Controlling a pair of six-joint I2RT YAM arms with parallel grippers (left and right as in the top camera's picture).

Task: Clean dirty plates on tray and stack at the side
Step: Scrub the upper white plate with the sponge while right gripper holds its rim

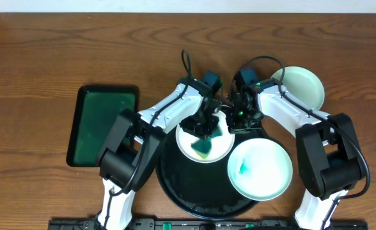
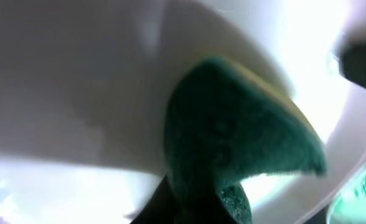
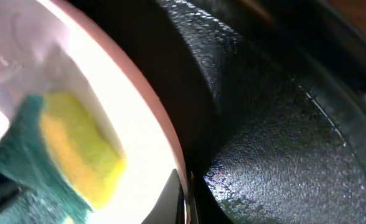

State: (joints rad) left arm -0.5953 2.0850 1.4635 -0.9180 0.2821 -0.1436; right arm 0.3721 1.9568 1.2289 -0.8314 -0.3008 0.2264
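A round white plate (image 1: 207, 151) lies face up directly under the left gripper (image 1: 204, 124), which pinches a green-and-yellow sponge (image 2: 233, 137) against it. The right gripper (image 1: 239, 120), jaws pressed together, sits at its rim. The black tray (image 1: 175, 185) carries it and a second, smeared plate (image 1: 259, 169). A clean plate (image 1: 301, 86) lies beyond the right gripper, off the tray.

Rectangular dark-green tray (image 1: 103, 126) lies left on the wooden table (image 1: 47, 51); yellow-and-green sponge (image 3: 77, 155) nearer the middle
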